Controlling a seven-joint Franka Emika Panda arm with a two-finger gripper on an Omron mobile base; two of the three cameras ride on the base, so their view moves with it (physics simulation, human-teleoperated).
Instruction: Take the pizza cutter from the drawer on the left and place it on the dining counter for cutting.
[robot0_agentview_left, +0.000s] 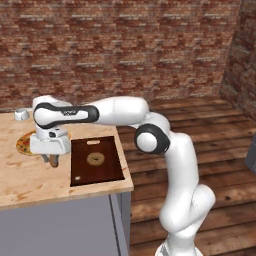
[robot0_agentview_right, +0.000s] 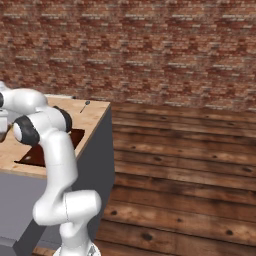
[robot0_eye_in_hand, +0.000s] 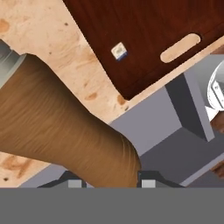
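My gripper (robot0_agentview_left: 51, 157) is shut on the pizza cutter (robot0_agentview_left: 54, 162), held low over the dining counter (robot0_agentview_left: 30, 180) just left of the dark cutting board. In the hand view the cutter's thick brown wooden handle (robot0_eye_in_hand: 65, 127) runs from between my fingertips up to the left. Its grey metal part (robot0_eye_in_hand: 6, 61) shows at the left edge, and the wheel is cut off there. The light blotchy counter top (robot0_eye_in_hand: 52, 39) lies under it. Whether the cutter touches the wood I cannot tell. The drawer is open below the counter's edge.
A dark brown cutting board (robot0_agentview_left: 102, 172) with a round tan item (robot0_agentview_left: 95, 159) lies right of my hand. A pizza (robot0_agentview_left: 24, 144) and a small grey bowl (robot0_agentview_left: 21, 115) sit further left. A small metal utensil (robot0_agentview_right: 85, 106) lies at the far corner. The counter's edge (robot0_agentview_left: 127, 170) drops to wooden floor.
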